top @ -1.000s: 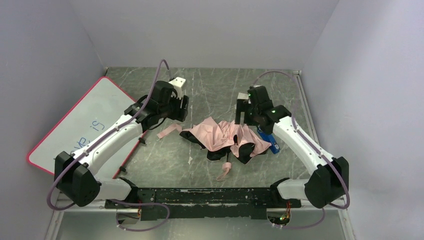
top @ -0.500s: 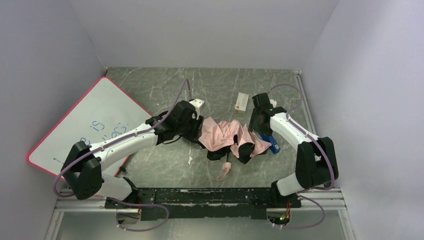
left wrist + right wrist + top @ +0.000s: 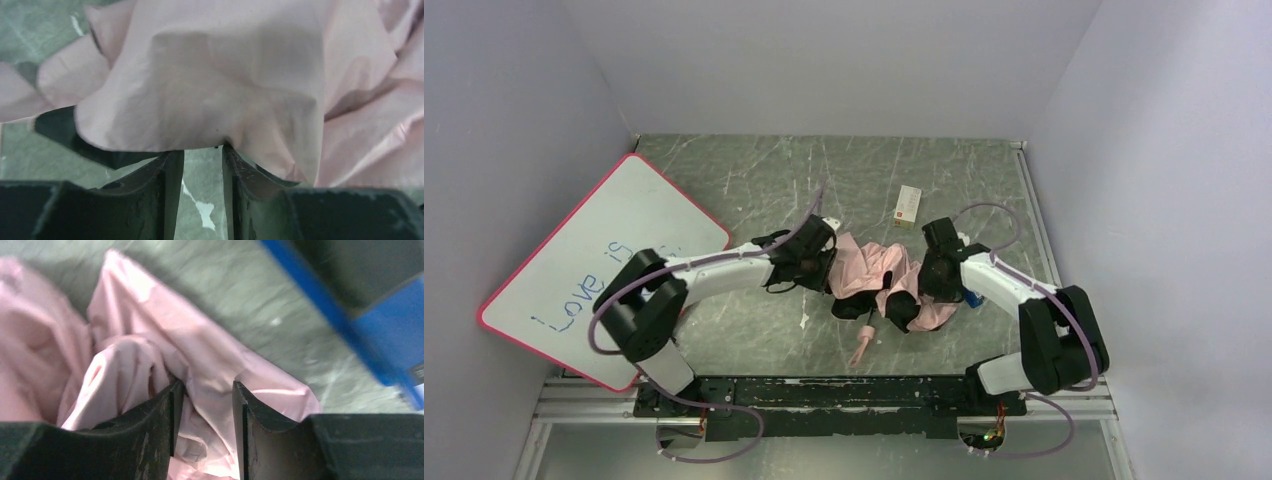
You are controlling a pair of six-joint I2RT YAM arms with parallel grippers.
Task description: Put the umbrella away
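On desk (image 3: pixel 754 190) centre, top view: umbrella (image 3: pixel 879 280) in crumpled heap, canopy loose. Nothing stowed yet; gathering and wrapping left, I judge. My left fingers (image 3: pixel 829 272) and right fingers (image 3: pixel 927 275) flank it.
Left wrist: fingers apart, pink fabric edge draped at tips.
Right wrist: fingers apart, fabric fold between, unclamped.

Even soft overhead light, faint shadows, overhead view sharp, wrist close-ups blurred

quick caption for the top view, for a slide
Left gripper and right gripper at opposite sides of the crumpled pink umbrella mid-table; whiteboard at left, small box behind.
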